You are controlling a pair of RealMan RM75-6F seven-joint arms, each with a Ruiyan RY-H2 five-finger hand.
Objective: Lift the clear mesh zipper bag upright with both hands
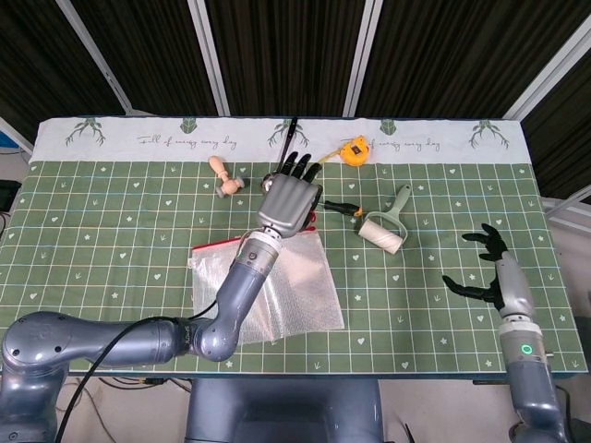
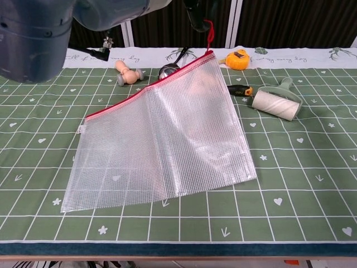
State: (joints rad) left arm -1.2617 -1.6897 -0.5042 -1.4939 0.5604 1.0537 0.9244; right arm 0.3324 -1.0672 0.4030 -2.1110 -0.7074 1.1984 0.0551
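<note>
Green cloth with little hearts covers the table (image 1: pixel 111 240). Your left hand (image 1: pixel 288 201) holds the red pull at one top corner of the clear mesh zipper bag (image 2: pixel 167 134), so that corner is up in the middle of the frame and the rest slopes down. Your right hand (image 1: pixel 489 272) hangs at lower right, fingers spread wide, holding nothing.

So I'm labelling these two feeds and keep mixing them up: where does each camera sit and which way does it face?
Head view: high above the near edge, looking steeply down on the table; shows the left arm, left hand and open right hand.
Chest view: low at the near edge, looking across the table toward the dark wall; only the left arm shows, top left.
Shared: the mesh bag, raised at one corner, lint roller, tape measure.
</note>
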